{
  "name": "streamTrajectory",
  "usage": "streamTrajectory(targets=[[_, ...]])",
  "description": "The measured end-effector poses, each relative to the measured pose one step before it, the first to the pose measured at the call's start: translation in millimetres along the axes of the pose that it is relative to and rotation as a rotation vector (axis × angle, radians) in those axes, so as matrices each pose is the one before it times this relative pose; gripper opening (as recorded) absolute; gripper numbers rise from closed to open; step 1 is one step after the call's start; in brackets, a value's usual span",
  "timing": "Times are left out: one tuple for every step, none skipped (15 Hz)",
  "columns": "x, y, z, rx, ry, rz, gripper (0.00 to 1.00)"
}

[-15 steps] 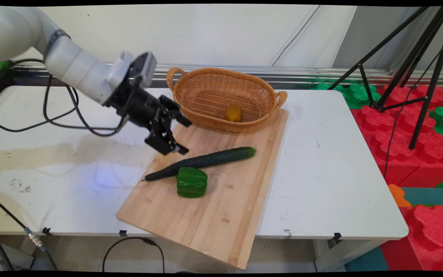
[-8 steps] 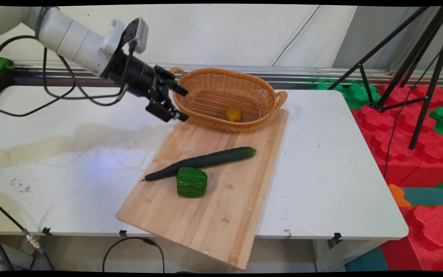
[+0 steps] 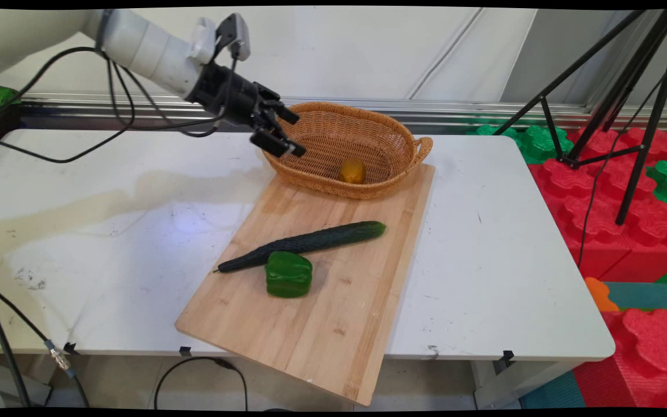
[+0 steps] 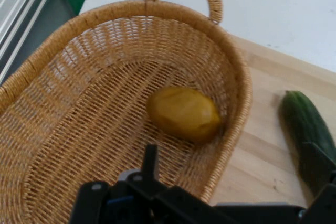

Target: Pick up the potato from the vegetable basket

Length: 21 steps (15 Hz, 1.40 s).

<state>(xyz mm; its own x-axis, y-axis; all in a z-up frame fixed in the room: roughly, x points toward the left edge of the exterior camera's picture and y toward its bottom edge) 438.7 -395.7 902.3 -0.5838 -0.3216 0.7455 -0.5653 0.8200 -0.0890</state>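
My gripper (image 3: pixel 294 134) hangs open and empty over the left end of a wicker basket (image 3: pixel 368 116), just above its rim. In the hand view the gripper (image 4: pixel 233 163) looks down into the basket (image 4: pixel 236 66), where a yellow fruit (image 4: pixel 184 113) lies on the bottom, ahead of the fingers. The same fruit (image 3: pixel 352 170) shows in the main view near the basket's front wall. The basket stands on the far end of a wooden cutting board (image 3: pixel 322 324). A long cucumber (image 3: pixel 304 243) and a green pepper (image 3: pixel 289 274) lie on the board, touching each other.
A black tripod (image 3: pixel 617 116) stands to the right of the table, over red and green foam blocks (image 3: pixel 617 220). Black cables (image 3: pixel 107 104) hang from the arm above the table's left half. The board's near corner juts past the table's front edge.
The gripper has risen slightly from well above the board's left edge and moved right and away, to over the basket's left end. It has stayed open; the things on the board have not moved.
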Motion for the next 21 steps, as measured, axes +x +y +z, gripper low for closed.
streamTrajectory(targets=[[1.82, -4.65, 8.54, 0.00477, -0.00064, -0.01039, 1.0], [1.74, -3.49, 7.55, 0.00355, -0.00112, -0.00849, 1.0], [2.19, -3.66, 9.31, 0.00368, -0.00158, -0.01029, 1.0], [2.13, -2.99, 9.28, 0.00299, -0.00291, -0.00982, 1.0], [2.14, -1.91, 8.15, 0.00124, -0.00244, -0.00851, 1.0], [2.52, -1.88, 9.6, 0.00143, -0.00275, -0.01096, 1.0], [2.35, -1.38, 9.22, 0.00107, -0.0031, -0.0115, 1.0], [1.76, -0.85, 7.83, 0.00075, -0.00331, -0.01057, 1.0], [1.31, -0.57, 5.48, 0.00047, -0.00238, -0.00661, 1.0], [1.29, -0.44, 7.77, 0.00093, -0.00476, -0.01051, 1.0], [1.04, -0.52, 8.14, 0.00151, -0.005, -0.01222, 1.0], [0.91, -0.07, 8.41, 0.00021, -0.00519, -0.01191, 1.0], [0.82, 0.26, 6.22, -0.00059, -0.00368, -0.00826, 1.0], [0.59, 0.22, 5.81, -0.00022, -0.00368, -0.00799, 1.0], [0.77, 0.54, 7.1, -0.00075, -0.00469, -0.00941, 1.0], [0.64, 0.5, 7.9, 0.00034, -0.00505, -0.01133, 1.0], [0.43, 0.35, 7.42, 0.00052, -0.0044, -0.01216, 1.0], [0.53, 0.24, 6.2, 0.00003, -0.00243, -0.01126, 1.0], [0.81, 0.22, 7.24, 0.00005, -0.00291, -0.01224, 1.0], [0.42, -0.05, 6.26, 0.00091, -0.00284, -0.01185, 1.0], [0.28, -0.27, 5.35, 0.0016, -0.00261, -0.01018, 1.0]])
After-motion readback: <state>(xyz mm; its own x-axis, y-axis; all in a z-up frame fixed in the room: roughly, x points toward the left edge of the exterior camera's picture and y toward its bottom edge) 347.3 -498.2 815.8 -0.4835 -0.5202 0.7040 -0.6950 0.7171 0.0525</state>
